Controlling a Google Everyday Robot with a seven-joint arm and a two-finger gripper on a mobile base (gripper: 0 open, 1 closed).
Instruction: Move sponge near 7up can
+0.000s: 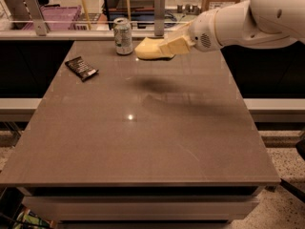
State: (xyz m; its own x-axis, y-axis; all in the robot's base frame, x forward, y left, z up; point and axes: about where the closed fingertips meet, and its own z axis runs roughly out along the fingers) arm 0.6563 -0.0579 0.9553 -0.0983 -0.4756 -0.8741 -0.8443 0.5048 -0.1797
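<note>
— Where is the sponge (148, 49)?

— It is up in the air over the far end of the table (143, 147). It is pale yellow and lies almost flat. Its dark shadow (153, 85) sits on the table under it.

— What holds it up?

— The gripper (169, 46) does. It comes in from the right on the big white arm (243, 18). Its two fingers are squeezed onto the right end of the sponge, so the sponge sticks out to the left.

— And the 7up can (123, 36)?

— It stands up straight near the far edge of the table. The left end of the sponge is just beside it, on its right. I cannot tell if they touch.

— Is anything else on the table?

— A small black snack packet (81, 68) lies flat on the left side, apart from the can.
</note>
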